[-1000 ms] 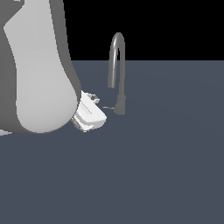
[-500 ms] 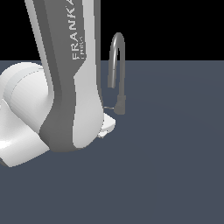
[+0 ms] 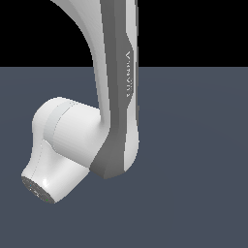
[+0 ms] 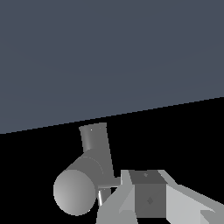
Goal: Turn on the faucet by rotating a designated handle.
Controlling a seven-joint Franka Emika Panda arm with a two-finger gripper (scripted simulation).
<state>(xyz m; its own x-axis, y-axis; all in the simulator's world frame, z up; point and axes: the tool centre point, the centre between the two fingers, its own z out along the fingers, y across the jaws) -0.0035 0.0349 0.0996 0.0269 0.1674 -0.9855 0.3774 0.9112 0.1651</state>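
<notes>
Arm now hides faucet (image 4: 87, 179); handle (image 4: 101, 196) touches tool (image 4: 148, 199).

Faucet (image 4: 89, 175) touching hand (image 4: 131, 201)

In the exterior view the arm (image 3: 116, 97) is placed in front of everything else, reaching down from the top to the floor (image 3: 193, 169), and the faucet is hidden behind it. In the wrist view the faucet (image 4: 85, 175) is seen close up, its base just beside the gripper (image 4: 144, 199), with the handle (image 4: 100, 197) between them.
</notes>
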